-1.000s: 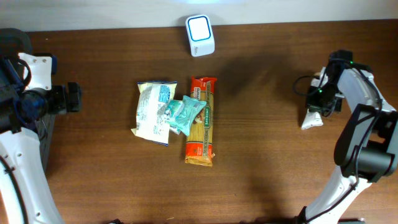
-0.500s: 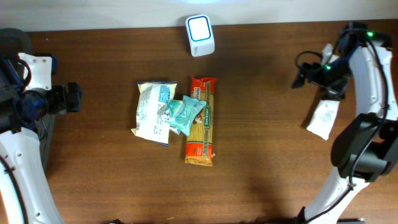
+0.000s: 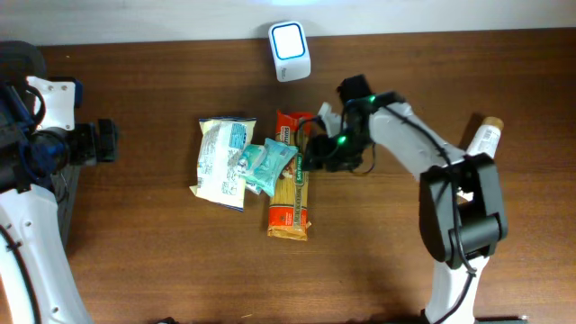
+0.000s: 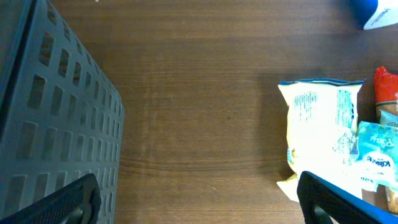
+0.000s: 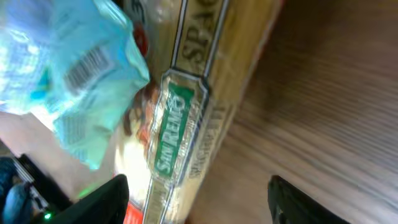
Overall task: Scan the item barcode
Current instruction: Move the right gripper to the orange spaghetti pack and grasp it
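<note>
The white scanner (image 3: 290, 50) with its lit face stands at the back edge. A pile of items lies mid-table: a white and blue snack bag (image 3: 220, 162), a teal pouch (image 3: 267, 165) and a long spaghetti packet (image 3: 292, 180). My right gripper (image 3: 313, 153) hovers open over the packet's right edge. In the right wrist view the teal pouch (image 5: 68, 68) shows a barcode beside the spaghetti packet (image 5: 193, 106), and nothing sits between the right gripper's (image 5: 199, 199) fingers. My left gripper (image 3: 106, 141) stays open at the far left, holding nothing.
A grey slotted basket (image 4: 50, 124) fills the left of the left wrist view, with the snack bag (image 4: 323, 124) at the right. A white bottle (image 3: 483, 138) lies near the right edge, partly behind the right arm.
The right arm moved away from the white bottle at the right and swung left to the pile in the middle, its jaws now apart. The left arm has not moved.
</note>
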{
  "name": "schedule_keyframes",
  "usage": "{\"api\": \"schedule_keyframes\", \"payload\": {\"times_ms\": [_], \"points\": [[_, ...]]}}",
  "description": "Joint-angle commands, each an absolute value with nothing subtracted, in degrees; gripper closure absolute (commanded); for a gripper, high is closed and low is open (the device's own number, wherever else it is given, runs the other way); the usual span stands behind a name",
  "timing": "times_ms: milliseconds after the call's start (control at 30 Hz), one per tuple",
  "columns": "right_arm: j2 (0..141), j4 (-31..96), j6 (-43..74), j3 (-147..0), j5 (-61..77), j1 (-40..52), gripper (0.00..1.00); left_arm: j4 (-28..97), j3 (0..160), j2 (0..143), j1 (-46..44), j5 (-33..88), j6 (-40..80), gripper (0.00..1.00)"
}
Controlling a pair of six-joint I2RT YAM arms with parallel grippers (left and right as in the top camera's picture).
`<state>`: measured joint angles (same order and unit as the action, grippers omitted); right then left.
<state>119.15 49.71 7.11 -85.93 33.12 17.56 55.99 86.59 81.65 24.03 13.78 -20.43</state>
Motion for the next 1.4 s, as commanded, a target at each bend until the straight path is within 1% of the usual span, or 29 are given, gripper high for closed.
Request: {"api": "schedule_keyframes", "payload": {"times_ms": [0, 133, 167, 267, 333, 400, 500, 567, 600, 633, 667, 767, 933, 1000, 1067, 1100, 1167, 1200, 1300, 1367], "points": [[118.67, 41.71, 12.86, -79.88, 34.09, 19.31, 0.36, 55.88, 87.2, 81.62, 24.18, 14.81, -21.32, 0.01], [118.67, 29.19, 17.23, -74.13, 34.11, 19.86, 0.45, 55.88, 87.2, 81.62, 24.18, 14.81, -21.32, 0.01], [118.67, 27.11, 18.22, -73.21, 34.09, 20.23, 0.45, 55.88, 87.2, 81.62, 24.18, 14.81, -21.32, 0.01], [118.78, 25.67, 18.96, -72.53, 34.06, 20.82, 0.53, 55.88, 87.2, 81.62, 24.18, 14.81, -21.32, 0.01], [119.02, 25.32, 18.96, -72.51, 34.02, 21.61, 0.57, 55.88, 87.2, 81.62, 24.18, 14.81, -21.32, 0.01], [120.68, 24.14, 20.43, -72.51, 33.93, 22.68, 0.57, 55.88, 87.2, 81.62, 24.18, 14.81, -21.32, 0.01], [123.07, 23.14, 22.87, -72.53, 34.46, 23.24, 0.68, 55.88, 87.2, 81.62, 24.18, 14.81, -21.32, 0.01], [123.11, 23.33, 23.03, -72.55, 35.64, 23.09, 0.85, 55.88, 87.2, 81.62, 24.18, 14.81, -21.32, 0.01], [123.09, 23.55, 23.0, -72.55, 36.12, 22.96, 0.91, 55.88, 87.2, 81.62, 24.18, 14.81, -21.32, 0.01], [122.91, 24.23, 22.96, -72.69, 36.88, 22.63, 0.94, 55.88, 87.2, 81.62, 24.18, 14.81, -21.32, 0.01], [122.52, 25.32, 22.92, -72.93, 37.17, 22.06, 0.96, 55.88, 87.2, 81.62, 24.18, 14.81, -21.32, 0.01], [118.34, 31.14, 19.33, -74.52, 37.06, 19.51, 0.96, 55.86, 87.2, 81.62, 24.18, 14.81, -21.32, 0.01], [103.92, 38.26, 17.98, -75.35, 31.66, 16.36, 0.96, 55.88, 87.2, 81.62, 24.18, 14.81, -21.32, 0.01], [97.82, 41.76, 17.98, -75.68, 23.79, 16.43, 0.96, 55.88, 87.2, 81.62, 24.18, 14.81, -21.32, 0.01], [93.89, 49.23, 17.89, -78.54, 13.02, 16.53, 0.96, 55.88, 87.2, 81.62, 24.18, 14.79, -21.32, 0.01], [93.65, 52.64, 17.8, -80.34, 8.95, 16.58, 0.96, 55.86, 87.2, 81.62, 24.18, 14.81, -21.32, 0.01], [94.72, 63.44, 17.82, -86.52, -4.05, 16.58, 0.96, 55.88, 87.2, 81.62, 24.18, 14.81, -21.32, 0.01], [95.83, 67.42, 17.8, -89.03, -7.7, 16.58, 0.96, 55.86, 87.2, 81.62, 24.18, 14.81, -21.32, 0.01], [102.02, 75.05, 17.58, -94.78, -12.45, 17.32, 0.96, 55.88, 87.2, 81.62, 24.18, 14.81, -21.32, 0.01], [106.59, 76.77, 17.89, -96.07, -15.25, 18.44, 0.96, 55.88, 87.2, 81.62, 24.18, 14.81, -21.32, 0.01]]}}
